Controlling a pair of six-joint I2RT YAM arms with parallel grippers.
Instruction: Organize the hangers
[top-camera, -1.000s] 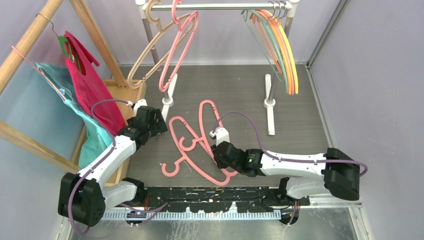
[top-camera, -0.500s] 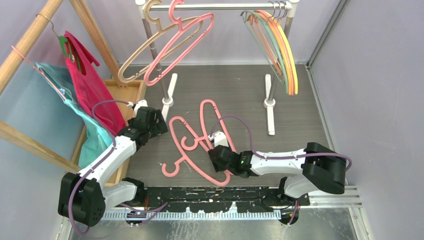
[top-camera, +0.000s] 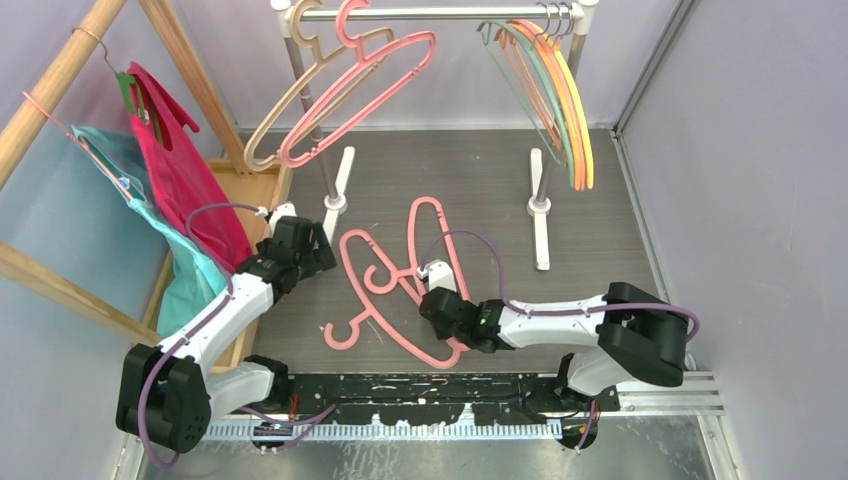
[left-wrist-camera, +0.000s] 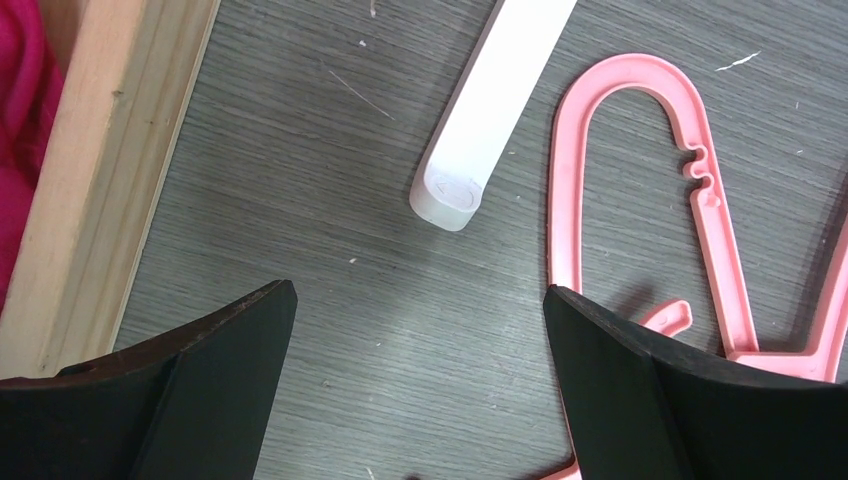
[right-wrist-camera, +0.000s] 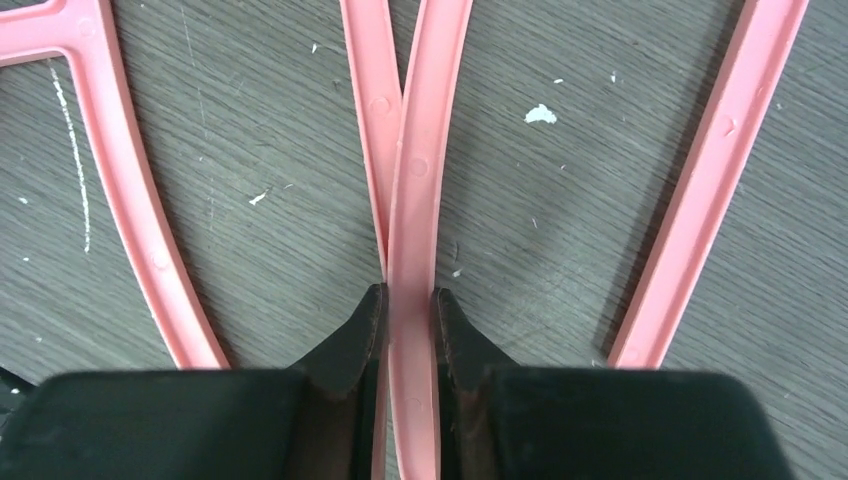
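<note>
Two thick pink hangers (top-camera: 385, 320) lie overlapping on the grey floor. My right gripper (top-camera: 438, 303) is shut on the bar of one pink hanger (right-wrist-camera: 412, 200), with a second bar pressed against it; the right gripper (right-wrist-camera: 409, 300) sits low over the floor. My left gripper (top-camera: 320, 252) is open and empty; in the left wrist view the gripper (left-wrist-camera: 420, 290) hovers beside a pink hanger loop (left-wrist-camera: 620, 75). On the rail (top-camera: 440, 13) hang a beige hanger (top-camera: 270, 125), a pink one (top-camera: 370, 80), and thin orange, yellow and grey-green hangers (top-camera: 565, 100).
The rack's white feet (top-camera: 540, 210) (left-wrist-camera: 480, 130) stand on the floor. A wooden frame (top-camera: 60, 60) at left carries a red cloth (top-camera: 175, 170) and a teal cloth (top-camera: 190, 280) on hangers. Its wooden base (left-wrist-camera: 100, 180) lies beside my left gripper. Purple walls enclose the space.
The right arm has drawn in to the left over the floor hangers, whose upper loop has shifted slightly right. The beige and pink hangers on the rail swing. The left arm holds still.
</note>
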